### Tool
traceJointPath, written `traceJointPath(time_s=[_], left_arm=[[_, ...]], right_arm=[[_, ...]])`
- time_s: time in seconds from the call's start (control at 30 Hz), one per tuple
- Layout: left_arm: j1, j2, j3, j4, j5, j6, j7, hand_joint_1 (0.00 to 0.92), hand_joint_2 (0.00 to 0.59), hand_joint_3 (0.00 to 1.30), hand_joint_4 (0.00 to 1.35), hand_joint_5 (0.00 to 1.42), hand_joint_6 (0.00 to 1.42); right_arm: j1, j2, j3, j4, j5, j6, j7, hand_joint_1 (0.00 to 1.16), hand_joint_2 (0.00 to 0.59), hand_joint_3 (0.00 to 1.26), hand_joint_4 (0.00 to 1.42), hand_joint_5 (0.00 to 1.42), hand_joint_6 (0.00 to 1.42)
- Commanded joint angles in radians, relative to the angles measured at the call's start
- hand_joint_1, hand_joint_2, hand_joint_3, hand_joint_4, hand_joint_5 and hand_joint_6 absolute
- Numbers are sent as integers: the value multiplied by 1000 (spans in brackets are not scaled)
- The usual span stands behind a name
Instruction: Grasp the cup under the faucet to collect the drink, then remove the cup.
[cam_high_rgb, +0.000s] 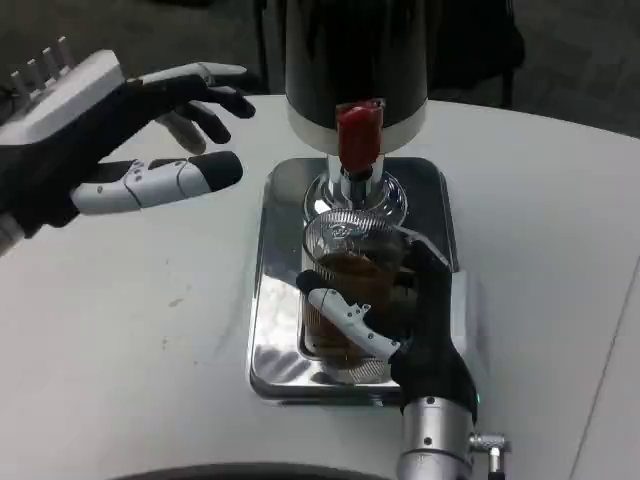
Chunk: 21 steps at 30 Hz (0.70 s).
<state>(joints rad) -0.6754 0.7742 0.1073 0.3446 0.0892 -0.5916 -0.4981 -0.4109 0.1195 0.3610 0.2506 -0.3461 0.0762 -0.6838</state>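
Note:
A clear ribbed glass cup (350, 270) with brown drink in it is held above the shiny metal drip tray (272, 300), right beneath the chrome faucet (355, 185) with its red tap handle (359, 133). My right hand (405, 320) wraps around the cup from the near right side, its thumb across the front of the glass and its fingers behind it. My left hand (130, 135) hovers above the table to the left of the dispenser, fingers spread, holding nothing.
The dark dispenser body (355, 50) with a white base ring rises behind the tray. White table (130, 330) lies to the left of the tray, and more of it stretches to the right. The table's far edge runs behind the dispenser.

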Motion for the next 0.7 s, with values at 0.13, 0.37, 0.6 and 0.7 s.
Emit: traceJointPath(time_s=[0.13,0.37,0.6,0.7], left_arm=[[17,4,12,7,-5,6,19,0,118,272,317,441,523],[14,0,11,11,-5,13,23,0,118,276,318,441,525],[8,-2,10,20,-7,15,25,0,118,280,318,441,526],[9,-4,9,21,-7,15,25,0,118,281,318,442,531]], right_arm=[[55,99,15,-100,-4,8,13,747,219,703,793,878,862],[89,85,16,-147,1,33,39,761,212,715,814,908,892],[126,73,20,-181,1,43,53,767,212,729,814,923,908],[148,72,24,-210,4,46,55,767,212,730,814,926,922]])
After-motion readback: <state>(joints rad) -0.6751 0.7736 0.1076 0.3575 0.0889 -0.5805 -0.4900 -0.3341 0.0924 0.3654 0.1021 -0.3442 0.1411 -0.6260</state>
